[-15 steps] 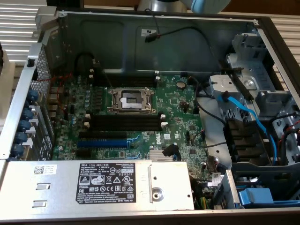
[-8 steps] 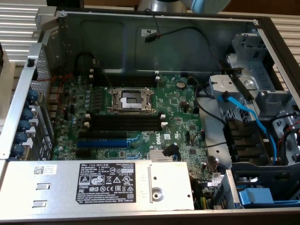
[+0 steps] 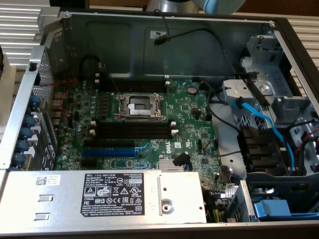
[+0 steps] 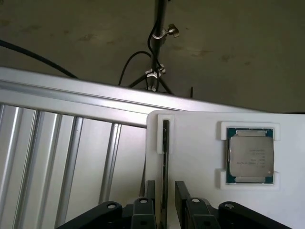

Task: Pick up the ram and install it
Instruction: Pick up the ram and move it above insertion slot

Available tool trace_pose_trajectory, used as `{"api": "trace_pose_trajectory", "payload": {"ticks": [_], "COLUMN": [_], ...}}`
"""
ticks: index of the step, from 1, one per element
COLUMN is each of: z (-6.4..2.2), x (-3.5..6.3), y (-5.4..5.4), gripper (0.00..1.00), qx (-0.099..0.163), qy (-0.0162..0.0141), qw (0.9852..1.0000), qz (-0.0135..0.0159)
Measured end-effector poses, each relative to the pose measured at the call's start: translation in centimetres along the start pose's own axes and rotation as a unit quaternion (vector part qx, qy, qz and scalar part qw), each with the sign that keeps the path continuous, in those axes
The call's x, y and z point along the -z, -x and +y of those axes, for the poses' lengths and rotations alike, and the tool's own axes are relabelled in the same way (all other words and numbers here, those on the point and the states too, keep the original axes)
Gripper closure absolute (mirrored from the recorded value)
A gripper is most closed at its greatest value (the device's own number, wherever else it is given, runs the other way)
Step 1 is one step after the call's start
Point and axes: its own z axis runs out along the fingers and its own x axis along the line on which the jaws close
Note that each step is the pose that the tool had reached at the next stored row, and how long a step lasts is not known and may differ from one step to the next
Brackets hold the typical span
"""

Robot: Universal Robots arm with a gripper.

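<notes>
Black fingers (image 4: 148,205) of the hand (image 4: 165,186) sit at the near edge of the wrist view. They are partly open, one on each side of the ram (image 4: 165,152), with a gap showing on either side; nothing is held.

In the exterior view, an open computer case (image 3: 30,99) lies flat with its green board (image 3: 189,114) exposed. The black memory slots (image 3: 132,130) stand empty just below the processor socket (image 3: 139,105).

In the wrist view, a slatted metal counter (image 4: 57,157) carries a white tray (image 4: 195,157). The ram stands on edge in a narrow groove of that tray, apart from a processor (image 4: 251,155) seated in its own recess.

Likely risks: closing off-centre could tilt the thin stick or wedge it in the groove. A skewed grip could bring it to the slots crooked and strain the board or latches.
</notes>
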Motion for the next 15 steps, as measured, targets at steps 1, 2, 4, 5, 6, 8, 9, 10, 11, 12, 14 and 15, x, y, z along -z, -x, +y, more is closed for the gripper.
{"api": "trace_pose_trajectory", "payload": {"ticks": [1,2,4,5,6,8,9,10,11,12,14,15], "z": [-0.01,-0.02,-0.04,-0.04,-0.05,-0.04,-0.04,-0.04,-0.04,-0.04,-0.05,-0.05], "x": [0.00,-0.01,-0.03,-0.04,-0.05,-0.06,-0.06,-0.06,-0.06,-0.07,-0.10,-0.11], "y": [0.00,0.00,0.00,0.00,0.00,0.01,0.01,0.01,0.01,0.01,0.05,0.08], "gripper": [0.69,0.69,0.69,0.69,0.69,0.69,0.69,0.69,0.69,0.69,0.69,0.69], "qx": [0.000,0.000,0.000,0.000,0.000,0.000,0.000,0.000,0.000,0.000,0.000,0.000], "qy": [0.0000,0.0000,0.0001,0.0001,0.0001,0.0001,0.0001,0.0001,0.0001,0.0001,0.0000,0.0002], "qw": [1.0000,1.0000,1.0000,1.0000,1.0000,1.0000,1.0000,1.0000,1.0000,1.0000,1.0000,1.0000], "qz": [0.0000,0.0000,0.0000,0.0001,0.0001,0.0003,0.0003,0.0003,0.0004,0.0007,0.0013,0.0018]}}
